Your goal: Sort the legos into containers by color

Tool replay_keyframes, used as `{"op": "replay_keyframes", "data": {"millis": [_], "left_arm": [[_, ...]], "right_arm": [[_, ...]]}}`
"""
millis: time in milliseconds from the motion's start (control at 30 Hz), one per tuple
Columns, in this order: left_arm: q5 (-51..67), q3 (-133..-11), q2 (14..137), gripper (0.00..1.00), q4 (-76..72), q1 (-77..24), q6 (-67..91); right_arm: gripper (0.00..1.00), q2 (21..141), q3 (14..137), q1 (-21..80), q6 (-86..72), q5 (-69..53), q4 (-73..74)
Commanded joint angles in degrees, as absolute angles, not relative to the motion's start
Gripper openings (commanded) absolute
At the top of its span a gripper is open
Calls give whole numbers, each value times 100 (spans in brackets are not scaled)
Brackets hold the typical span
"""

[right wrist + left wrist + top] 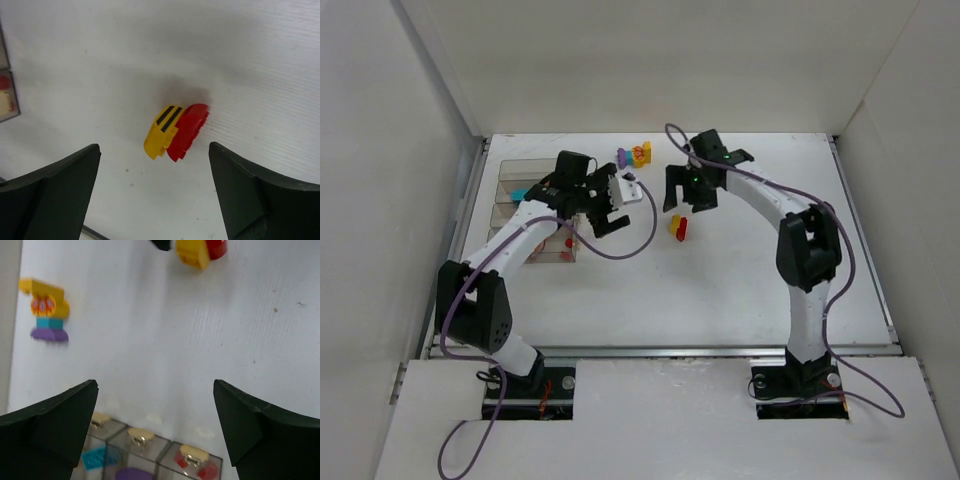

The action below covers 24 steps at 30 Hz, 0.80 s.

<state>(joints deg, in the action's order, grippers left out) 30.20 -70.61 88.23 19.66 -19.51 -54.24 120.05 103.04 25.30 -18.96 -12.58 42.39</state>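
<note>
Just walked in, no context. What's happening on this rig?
Two arms are sorting legos by color. Both hands are open and empty. The right hand hangs over a yellow-and-red pair lying on the table. The left hand hangs at the edge of the containers, which already hold a cyan piece, a purple piece and a red piece in separate bins. A mixed cluster waits farther back.

Bare table [750, 270] around yellow-red legos [175, 131], containers [515, 172] apparently well apart.
</note>
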Motion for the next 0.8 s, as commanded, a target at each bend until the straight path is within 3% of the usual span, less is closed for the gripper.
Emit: {"op": "replay_keyframes", "data": {"millis": [0, 267, 533, 767], "left_arm": [[3760, -7504, 8832, 100, 1995, -2162, -6800], [4605, -9473, 10824, 100, 3242, -3013, -8051], [4658, -9641, 11601, 98, 3218, -3304, -7965], [4456, -9844, 11936, 81, 2506, -3366, -7006]], "right_arm": [[95, 11207, 10231, 2075, -2021, -1661, 3823], [95, 10925, 9608, 1564, -1854, -1661, 3709], [95, 10749, 9071, 1257, -1802, -1836, 3463], [95, 10749, 9018, 1107, -1740, -2030, 3401]]}}
